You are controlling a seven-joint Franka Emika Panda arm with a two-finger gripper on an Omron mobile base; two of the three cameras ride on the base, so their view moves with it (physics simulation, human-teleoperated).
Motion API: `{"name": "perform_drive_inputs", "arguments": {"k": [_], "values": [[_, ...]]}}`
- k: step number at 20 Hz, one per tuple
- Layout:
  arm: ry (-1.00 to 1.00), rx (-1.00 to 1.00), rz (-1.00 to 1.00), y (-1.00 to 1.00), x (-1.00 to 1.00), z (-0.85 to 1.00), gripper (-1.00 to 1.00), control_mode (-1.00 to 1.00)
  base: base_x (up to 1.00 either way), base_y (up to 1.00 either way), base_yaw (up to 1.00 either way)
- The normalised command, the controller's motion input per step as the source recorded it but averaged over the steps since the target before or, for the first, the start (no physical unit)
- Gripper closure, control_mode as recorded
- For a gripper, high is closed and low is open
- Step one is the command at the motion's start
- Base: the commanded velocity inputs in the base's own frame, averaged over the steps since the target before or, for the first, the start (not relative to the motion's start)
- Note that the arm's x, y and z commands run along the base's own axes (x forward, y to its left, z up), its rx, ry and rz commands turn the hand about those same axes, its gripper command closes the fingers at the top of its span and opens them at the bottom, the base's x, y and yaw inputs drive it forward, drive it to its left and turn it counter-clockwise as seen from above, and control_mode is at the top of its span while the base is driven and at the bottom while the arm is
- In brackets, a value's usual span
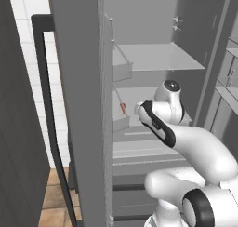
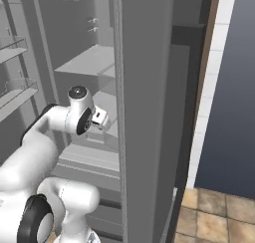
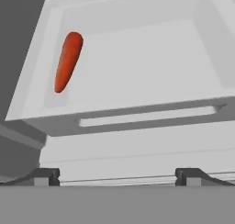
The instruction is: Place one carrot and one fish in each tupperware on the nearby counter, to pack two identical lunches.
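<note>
One carrot [image 3: 68, 61] in fridge drawer [image 3: 137, 58], top cut off; claw [image 3: 118, 176] wide, prob. empty.

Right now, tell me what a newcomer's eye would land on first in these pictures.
The one spot of colour: an orange-red carrot lying at the left side of a pale grey drawer in the open fridge, seen in the hand view. Next, the white arm reaching into the fridge, its end effector open and short of the drawer front, with nothing between the fingertips.
</note>
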Motion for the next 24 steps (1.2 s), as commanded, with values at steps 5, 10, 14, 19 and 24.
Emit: {"name": "perform_drive_inputs", "arguments": {"k": [5, 10, 14, 19, 24], "values": [[0.02, 0.0, 0.0, 0.0, 0.46, -0.17, -1.0, -1.0, 0.0, 0.0, 0.0], [0.0, -0.02, 0.0, 0.05, 0.44, -0.31, -1.0, -1.0, 0.0, 0.0, 0.0], [0.0, 0.0, 0.0, 0.02, 0.38, -0.18, -1.0, -1.0, 0.0, 0.0, 0.0], [0.0, 0.0, 0.04, 0.0, 0.26, -0.04, -1.0, -1.0, 0.0, 0.0, 0.0], [0.0, 0.0, 0.08, 0.0, 0.19, -0.02, -1.0, -1.0, 0.0, 0.0, 0.0]]}}
